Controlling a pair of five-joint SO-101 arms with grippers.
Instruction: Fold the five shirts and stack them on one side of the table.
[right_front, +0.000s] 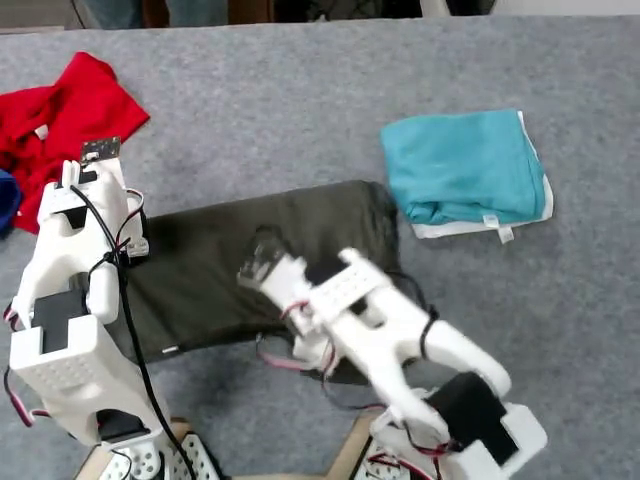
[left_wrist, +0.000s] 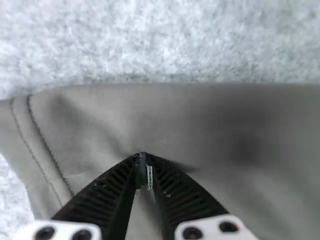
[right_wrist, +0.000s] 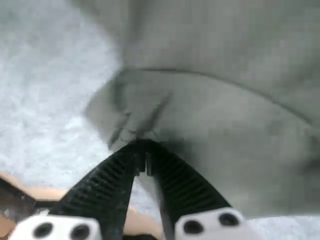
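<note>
Grey felt-like table covering spreads under everything, and I work over it with two arms. The dark olive shirt lies in the middle of it, spread out crosswise and partly folded, and both of my claws are on it.

My left claw sits at the shirt's left end, close beside a stitched hem. Its tips are pressed together on the cloth, with a small crease running from them. Bare grey table shows just beyond the shirt's edge.

My right claw is on the shirt's near side, tips squeezed together on a bunched, wrinkled fold of the same cloth. A tan wooden board shows just beside that fold.

From above, my right arm lies across the shirt's near part and hides that edge, with red and black cables trailing over the cloth there. My left arm covers the shirt's left end.

To the right of centre, almost touching the olive one's right end, a folded teal shirt rests on top of a white shirt, whose edge peeks out along its near and right sides. A crumpled red shirt lies at the far left, just beyond my left arm, and a bit of blue cloth shows at the table's left edge beside it.
</note>
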